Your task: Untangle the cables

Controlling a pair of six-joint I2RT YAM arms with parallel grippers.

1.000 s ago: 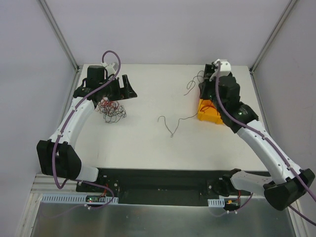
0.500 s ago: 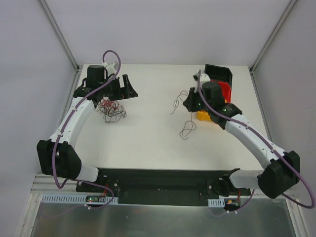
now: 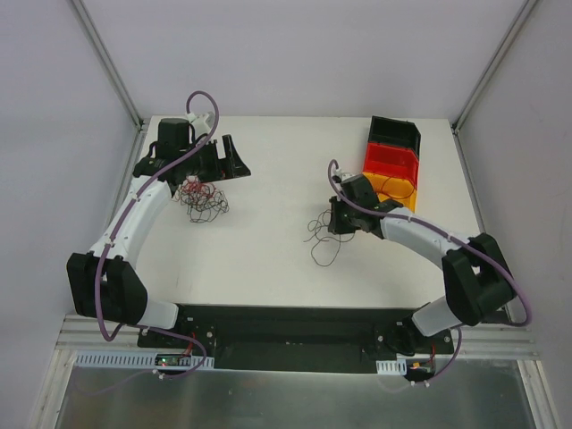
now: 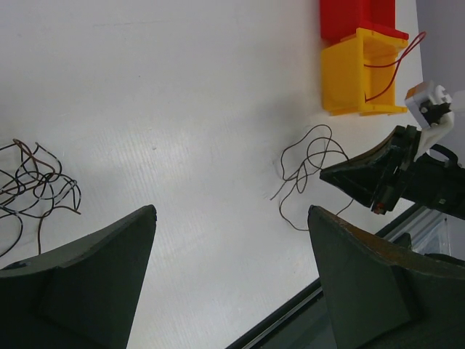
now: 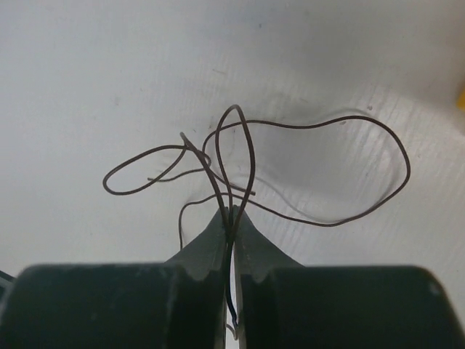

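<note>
Obs: right pincer (image 5: 231,220) clamped on a thin dark-brown looped wire (image 5: 320,126), right of centre on the white counter (image 3: 268,143). The left pincer (image 4: 229,247) has its fingers spread wide and holds nothing, just beside the red-and-black scribbly wire tangle (image 3: 202,202) near the left edge. The top and left wrist views show a thin red wire (image 4: 385,69) in the yellow plastic bin (image 4: 349,80) towards the far-right corner.

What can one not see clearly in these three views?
- Top view: the strands of the tangle are too thin and too crossed to count.
- Left wrist view: the left edge of the picture cuts off the tangle.
- Right wrist view: the near end of the wire is hidden between the closed fingers of the right tool.
</note>
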